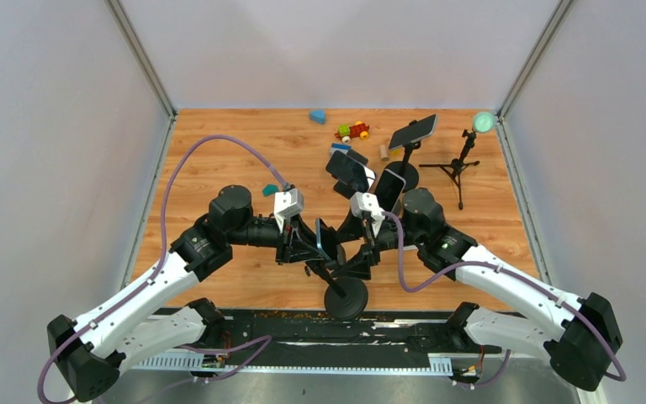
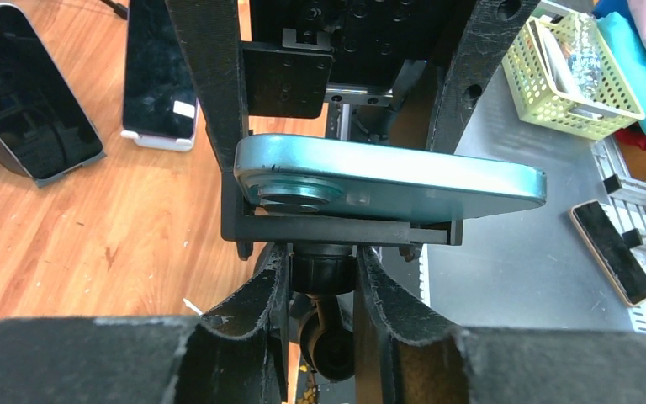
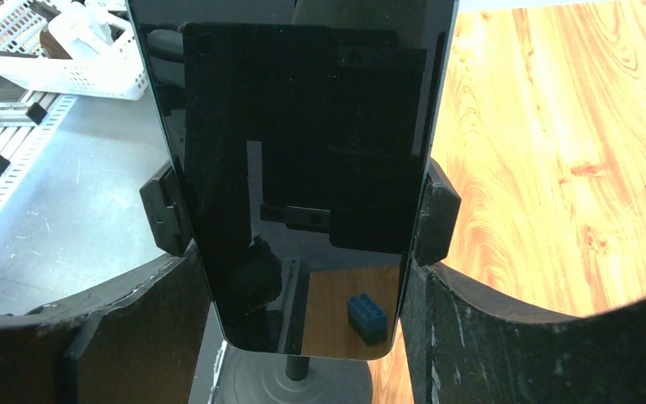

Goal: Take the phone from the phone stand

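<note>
The phone [image 1: 326, 238] is teal-backed [image 2: 404, 181] and sits clamped in a black phone stand [image 2: 336, 229], whose round base [image 1: 346, 298] rests at the table's front edge. My left gripper [image 2: 322, 257] comes in from the left, and its fingers press both sides of the black knob [image 2: 324, 273] under the clamp. In the right wrist view the phone's dark screen [image 3: 303, 126] faces the camera. My right gripper [image 3: 303, 269] is shut on the phone's lower side edges, just below the stand's side clamps [image 3: 436, 215].
Three more phones stand on holders behind [image 1: 349, 171] [image 1: 389, 189] [image 1: 413, 131]. A small tripod with a green ball [image 1: 463, 164] is at the back right, with toy blocks [image 1: 352, 130] to its left. A teal block [image 1: 269, 190] lies left. Baskets [image 2: 572, 76] [image 3: 59, 50] sit off the table.
</note>
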`<action>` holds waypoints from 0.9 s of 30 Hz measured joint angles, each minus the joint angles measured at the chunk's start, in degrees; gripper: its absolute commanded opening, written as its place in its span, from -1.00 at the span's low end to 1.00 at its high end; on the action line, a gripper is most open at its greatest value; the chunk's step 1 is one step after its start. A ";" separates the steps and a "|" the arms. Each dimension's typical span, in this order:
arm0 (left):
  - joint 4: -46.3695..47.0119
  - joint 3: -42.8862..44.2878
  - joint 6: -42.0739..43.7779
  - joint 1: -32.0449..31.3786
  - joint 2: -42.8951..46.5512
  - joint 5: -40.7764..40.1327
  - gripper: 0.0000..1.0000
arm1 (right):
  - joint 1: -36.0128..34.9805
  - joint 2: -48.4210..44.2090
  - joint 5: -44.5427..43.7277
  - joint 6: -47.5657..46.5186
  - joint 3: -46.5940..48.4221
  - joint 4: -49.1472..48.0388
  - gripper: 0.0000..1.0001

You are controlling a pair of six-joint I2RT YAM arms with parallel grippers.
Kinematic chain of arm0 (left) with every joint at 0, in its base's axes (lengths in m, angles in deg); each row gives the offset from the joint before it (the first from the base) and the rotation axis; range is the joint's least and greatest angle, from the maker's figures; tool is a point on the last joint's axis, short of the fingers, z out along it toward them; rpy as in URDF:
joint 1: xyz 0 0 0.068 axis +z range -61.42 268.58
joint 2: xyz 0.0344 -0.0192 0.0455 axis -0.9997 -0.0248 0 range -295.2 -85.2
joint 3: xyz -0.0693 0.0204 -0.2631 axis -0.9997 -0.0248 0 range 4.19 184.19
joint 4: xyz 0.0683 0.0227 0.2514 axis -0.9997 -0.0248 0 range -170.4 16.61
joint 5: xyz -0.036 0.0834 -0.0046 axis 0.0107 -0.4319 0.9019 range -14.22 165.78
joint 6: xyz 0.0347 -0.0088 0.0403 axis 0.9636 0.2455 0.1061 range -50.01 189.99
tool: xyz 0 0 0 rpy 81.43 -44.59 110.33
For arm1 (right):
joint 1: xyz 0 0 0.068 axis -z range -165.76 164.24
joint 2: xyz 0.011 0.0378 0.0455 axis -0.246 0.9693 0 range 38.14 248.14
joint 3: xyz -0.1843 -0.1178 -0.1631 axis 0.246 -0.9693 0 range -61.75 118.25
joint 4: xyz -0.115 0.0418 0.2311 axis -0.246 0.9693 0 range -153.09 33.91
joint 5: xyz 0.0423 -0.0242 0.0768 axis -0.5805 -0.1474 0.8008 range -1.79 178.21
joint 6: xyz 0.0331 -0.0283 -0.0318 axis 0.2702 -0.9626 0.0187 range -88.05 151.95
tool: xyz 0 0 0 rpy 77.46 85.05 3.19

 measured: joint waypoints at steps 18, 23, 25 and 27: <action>-0.35 0.81 0.20 -3.96 -0.39 -2.10 -1.00 | -0.17 -0.20 1.09 -11.41 4.46 12.33 -1.00; -2.36 2.69 -0.24 -6.47 -0.55 -3.80 -1.00 | -0.11 -0.20 2.86 -14.64 6.78 17.05 -1.00; -2.08 2.99 -0.70 -7.21 -0.48 -4.50 -1.00 | 0.17 -0.17 3.58 -15.61 7.63 18.36 -1.00; -1.81 3.15 -1.33 -7.89 -0.57 -5.07 -1.00 | 0.66 0.11 4.63 -16.50 8.31 19.65 -1.00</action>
